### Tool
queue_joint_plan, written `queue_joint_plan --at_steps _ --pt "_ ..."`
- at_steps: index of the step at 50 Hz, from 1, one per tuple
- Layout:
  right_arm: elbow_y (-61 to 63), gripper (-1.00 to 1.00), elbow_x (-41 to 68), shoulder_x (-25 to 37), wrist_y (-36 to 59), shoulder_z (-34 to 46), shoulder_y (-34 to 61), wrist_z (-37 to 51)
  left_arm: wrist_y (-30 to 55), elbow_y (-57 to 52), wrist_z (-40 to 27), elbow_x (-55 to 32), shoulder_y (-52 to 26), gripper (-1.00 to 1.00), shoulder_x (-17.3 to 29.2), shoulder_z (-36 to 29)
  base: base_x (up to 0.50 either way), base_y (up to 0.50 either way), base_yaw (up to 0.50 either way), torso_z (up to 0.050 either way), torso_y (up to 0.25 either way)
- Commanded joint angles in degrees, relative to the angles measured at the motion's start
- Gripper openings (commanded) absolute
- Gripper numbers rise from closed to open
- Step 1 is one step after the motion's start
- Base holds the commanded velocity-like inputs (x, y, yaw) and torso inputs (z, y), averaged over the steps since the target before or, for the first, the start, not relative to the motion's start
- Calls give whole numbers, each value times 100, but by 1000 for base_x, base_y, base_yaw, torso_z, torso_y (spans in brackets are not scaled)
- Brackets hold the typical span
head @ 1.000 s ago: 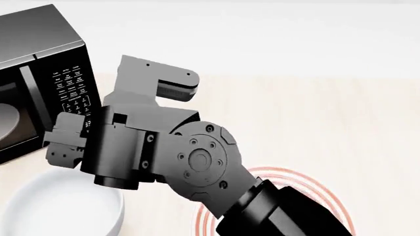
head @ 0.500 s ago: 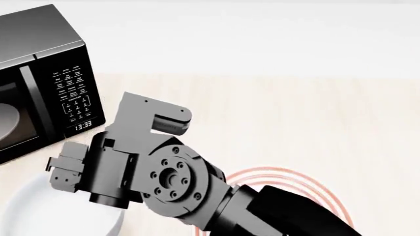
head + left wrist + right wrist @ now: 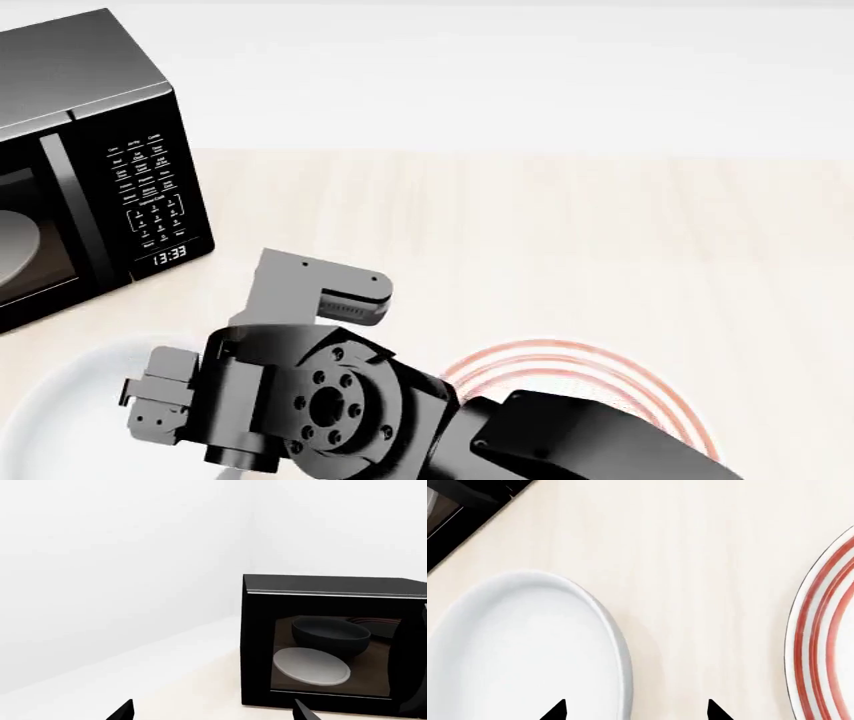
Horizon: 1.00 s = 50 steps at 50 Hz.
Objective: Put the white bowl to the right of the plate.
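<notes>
The white bowl (image 3: 527,650) sits on the pale wooden table, left of the red-ringed plate (image 3: 827,630). In the head view much of the bowl shows at the bottom left, and the plate (image 3: 587,375) is partly hidden by my right arm. My right gripper (image 3: 635,712) is open above the bowl's right rim, one fingertip over the bowl's inside and one over bare table between bowl and plate. It shows in the head view (image 3: 158,410) over the bowl. My left gripper (image 3: 213,716) is open, empty, and faces the microwave.
A black microwave (image 3: 80,200) stands at the back left, just behind the bowl. Through its door (image 3: 333,650) I see a dark bowl and a pale dish. Bare table (image 3: 601,230) lies behind and right of the plate.
My right arm has moved toward the near edge and lowered, bringing its gripper from in front of the microwave to over the bowl. Bowl and plate have not moved.
</notes>
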<state>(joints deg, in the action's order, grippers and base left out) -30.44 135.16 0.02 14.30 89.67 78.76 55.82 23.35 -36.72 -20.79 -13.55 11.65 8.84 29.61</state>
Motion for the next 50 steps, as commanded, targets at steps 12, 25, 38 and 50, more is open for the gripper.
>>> queue_joint_plan --at_steps 12,25,38,50 --pt "-6 100 -100 -1 162 166 -129 -588 -54 -8 -73 -68 59 100 55 -30 0 0 0 0 0" --pt "-114 100 -127 -2 204 166 -215 -757 -101 -31 -103 -135 116 100 74 -9 0 0 0 0 0" --pt "-290 100 -263 -2 225 175 -431 -771 -140 -31 -144 -167 146 100 95 -25 0 0 0 0 0" --pt "-306 100 -342 -2 409 175 -598 -899 -172 -48 -174 -203 186 100 120 -29 0 0 0 0 0"
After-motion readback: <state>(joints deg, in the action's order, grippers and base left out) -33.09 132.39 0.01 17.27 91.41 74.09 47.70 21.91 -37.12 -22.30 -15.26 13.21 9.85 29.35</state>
